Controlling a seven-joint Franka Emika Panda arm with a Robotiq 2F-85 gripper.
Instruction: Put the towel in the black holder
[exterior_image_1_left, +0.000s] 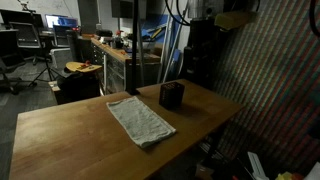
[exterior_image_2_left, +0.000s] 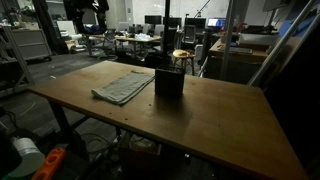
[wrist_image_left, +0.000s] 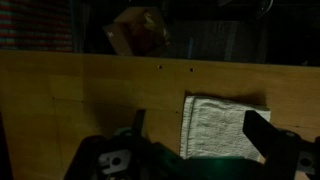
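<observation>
Overhead, the gripper hangs empty, jaws spread wide, pointing down at the towel on the table.

No legible text or labels anywhere.

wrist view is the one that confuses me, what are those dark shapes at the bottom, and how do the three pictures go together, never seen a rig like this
That picture comes from a camera fixed on a robot arm's wrist, looking past its gripper. The dark shapes are the gripper's two fingers. They are open and hold nothing. Beyond them a light towel lies flat on a wooden table. The other two pictures come from cameras standing off the robot. In both exterior views the same towel lies on the table next to a small black holder, which stands upright.
</observation>
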